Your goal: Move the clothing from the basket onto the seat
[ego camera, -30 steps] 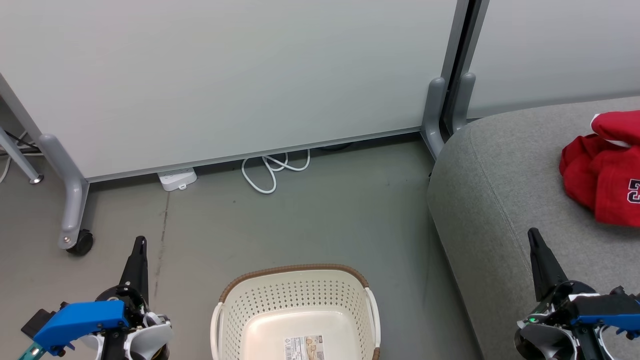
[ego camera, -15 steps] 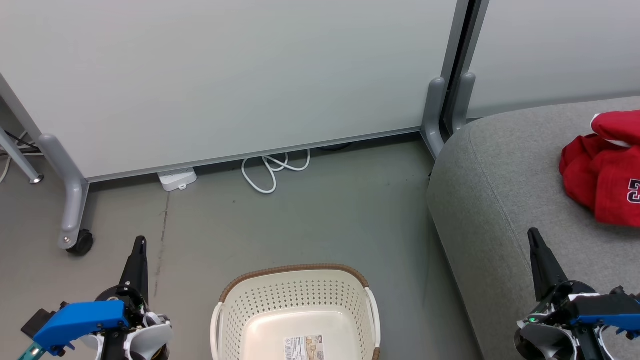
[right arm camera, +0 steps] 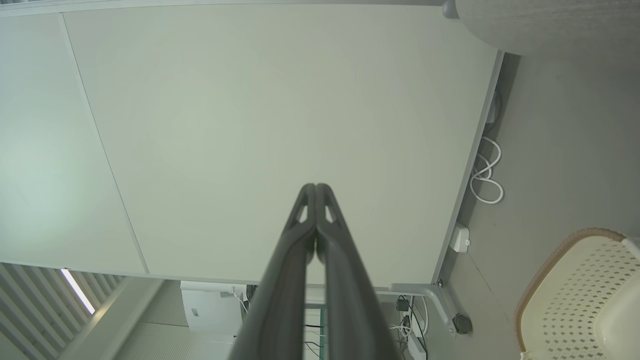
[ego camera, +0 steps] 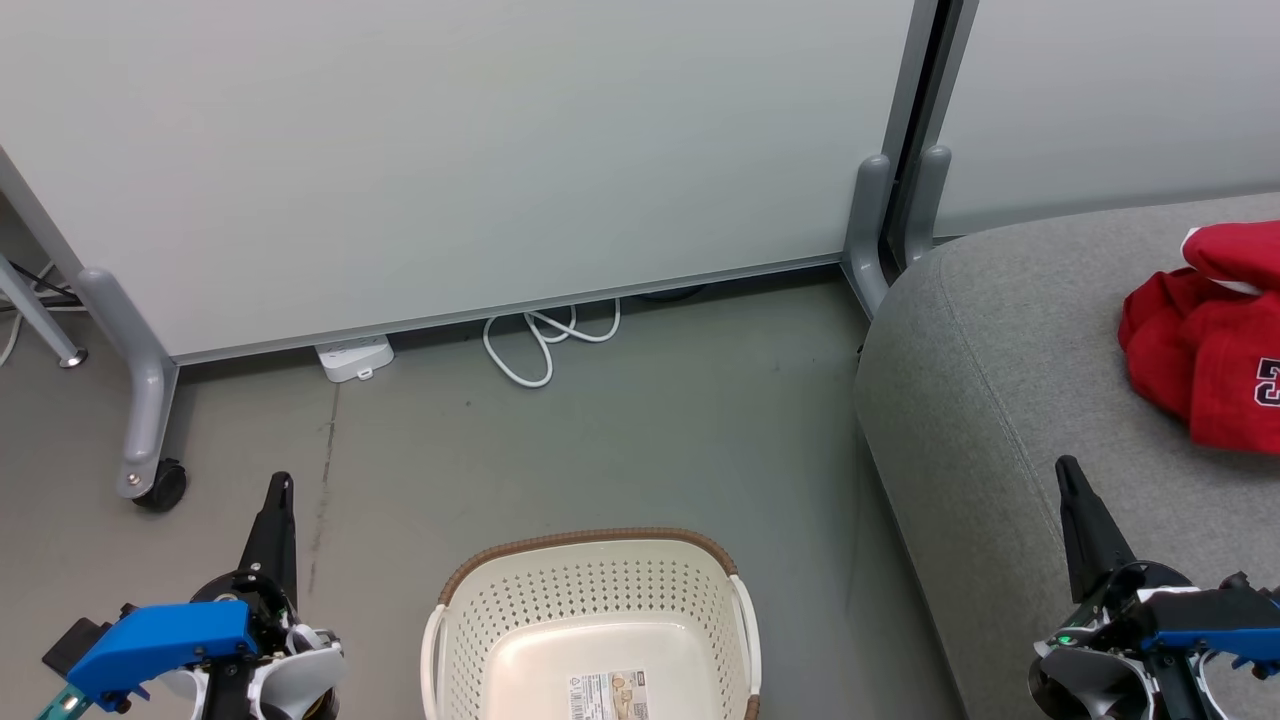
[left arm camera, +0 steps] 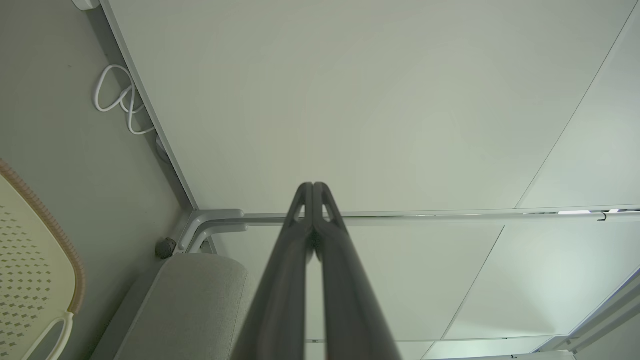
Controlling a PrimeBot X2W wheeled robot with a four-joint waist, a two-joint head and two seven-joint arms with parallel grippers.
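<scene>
Nearest, low left: left gripper (ego camera: 279, 495), both dark fingers pressed together into one point, nothing between them, poised above the floor (ego camera: 620, 450). The left wrist view agrees: the tips meet with no gap. Low right: right gripper (ego camera: 1070, 478), likewise closed and empty, over the near edge of the seat (ego camera: 990, 380).

Between the two, at the near edge: the basket (ego camera: 590, 541). Cream, perforated walls, brown woven-look rim, a white handle on either side. It stands on the floor just left of the seat's flank; whether they touch I cannot tell. Its bottom lies bare around a barcode sticker (ego camera: 608, 695).

Right side, running near to far: the seat. Light grey woven fabric, rounded corner toward the far left, a seam line following the edge. The clothing (ego camera: 1195, 345) lies on top of it toward the far right, a crumpled red heap with white trim, partly cut by the right frame edge. A dark navy printed figure (ego camera: 1269, 381) outlined in white shows on the nearer fold. The clothing is well apart from both grippers and from the basket.

Farther, on the floor: a white power strip (ego camera: 353, 358) at the foot of the partition (ego camera: 450, 150), with a looped white cable (ego camera: 545, 345) just right of it. Far left: a grey partition leg on a black caster (ego camera: 160, 488). Pale panels close the far side; a second panel (ego camera: 1100, 100) stands behind the seat.
</scene>
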